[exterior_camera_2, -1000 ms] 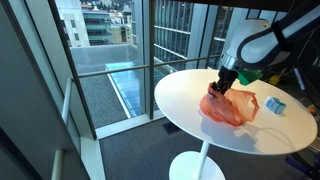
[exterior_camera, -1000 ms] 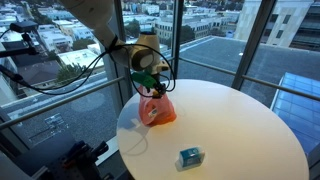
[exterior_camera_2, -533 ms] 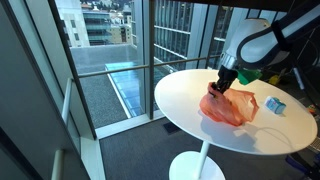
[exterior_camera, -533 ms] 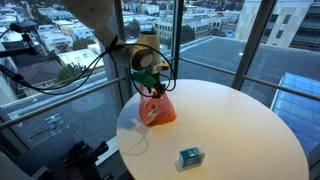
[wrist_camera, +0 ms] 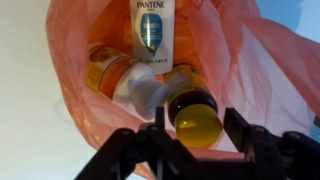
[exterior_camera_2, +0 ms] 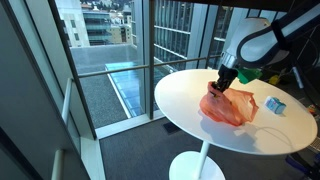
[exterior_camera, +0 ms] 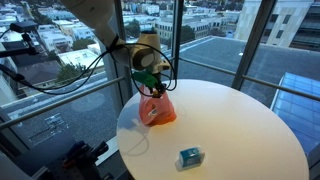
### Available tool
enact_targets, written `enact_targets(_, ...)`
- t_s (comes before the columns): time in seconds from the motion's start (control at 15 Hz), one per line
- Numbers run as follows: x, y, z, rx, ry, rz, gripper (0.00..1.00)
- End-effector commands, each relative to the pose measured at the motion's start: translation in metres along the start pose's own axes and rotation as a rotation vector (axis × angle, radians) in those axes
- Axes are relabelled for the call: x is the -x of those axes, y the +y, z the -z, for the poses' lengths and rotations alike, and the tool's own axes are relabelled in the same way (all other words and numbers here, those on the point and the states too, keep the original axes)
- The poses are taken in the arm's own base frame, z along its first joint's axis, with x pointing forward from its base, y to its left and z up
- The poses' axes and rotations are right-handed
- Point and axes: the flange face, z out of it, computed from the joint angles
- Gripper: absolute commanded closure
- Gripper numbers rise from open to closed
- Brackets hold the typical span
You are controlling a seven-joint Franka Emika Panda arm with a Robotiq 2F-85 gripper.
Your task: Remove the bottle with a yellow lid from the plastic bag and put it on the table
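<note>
The gripper (wrist_camera: 195,120) is spread wide, its jaws either side of the cap of the yellow-lidded bottle (wrist_camera: 188,100), which lies inside the orange plastic bag (wrist_camera: 265,70) beside a Pantene bottle (wrist_camera: 152,30); the bag rests on the white table (exterior_camera: 235,125)

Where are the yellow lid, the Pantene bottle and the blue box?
yellow lid (wrist_camera: 198,124): wrist view, top of the lid.
Pantene bottle (wrist_camera: 152,28): wrist view, blue label.
blue box (exterior_camera: 189,156): in an exterior view, front face.
</note>
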Motion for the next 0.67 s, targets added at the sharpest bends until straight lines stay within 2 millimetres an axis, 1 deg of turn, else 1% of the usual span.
enact_targets(0.0, -0.0080, 0.0064, 0.0048, -0.002, 0.007, 0.009, 0.51)
enact_targets(0.2, -0.0093, 0.0083, 0.0050, 0.001, 0.008, 0.006, 0.80)
enact_targets(0.4, -0.0073, 0.0102, 0.0066, 0.003, 0.008, 0.004, 0.81)
enact_targets(0.6, -0.0007, 0.0106, 0.0144, 0.014, 0.007, 0.000, 0.81)
